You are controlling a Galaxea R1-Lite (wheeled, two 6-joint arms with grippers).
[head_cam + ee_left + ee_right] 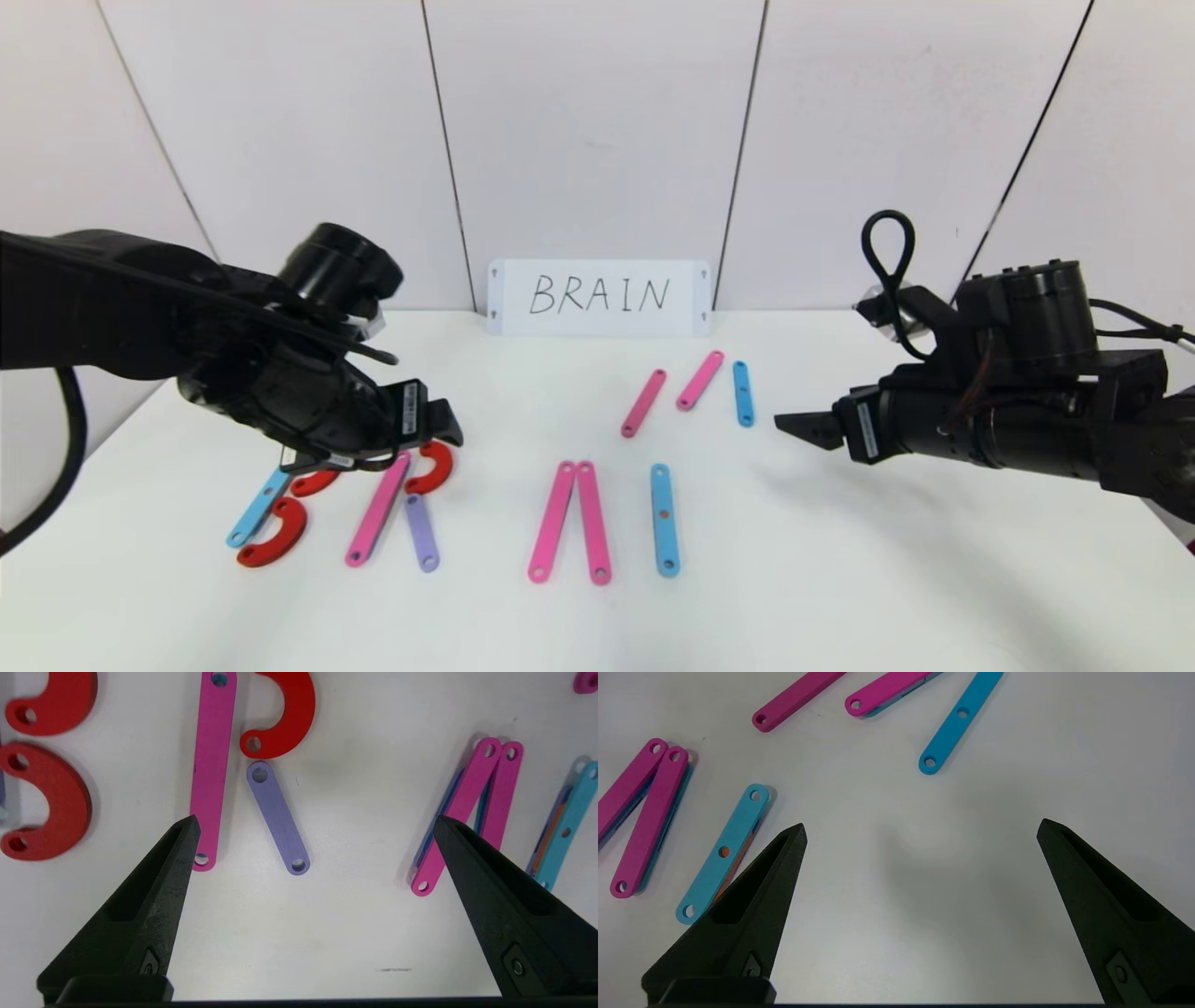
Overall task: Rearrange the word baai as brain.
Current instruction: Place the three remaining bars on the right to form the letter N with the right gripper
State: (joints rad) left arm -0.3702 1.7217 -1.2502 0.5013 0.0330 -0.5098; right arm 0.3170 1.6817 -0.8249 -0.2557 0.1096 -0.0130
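A: Where does the word (448, 467) of flat holed plastic strips and red C-shaped curves stand?

B: Across the white table (840, 579). B and R are built at nine o'clock, a pink pair (569, 523) leans into a peak at centre with a light-blue strip (664, 519) beside it, and three loose strips (695, 387) lie at one o'clock.

A: And the grippers?

B: The left gripper (446, 425) hovers over the R, fingers spread, holding nothing. The right gripper (803, 429), equally spread and empty, hangs at three o'clock.

A: Which takes the N?

B: Probably the right: the loose strips lie just toward nine o'clock of it, long axes running mostly front to back.
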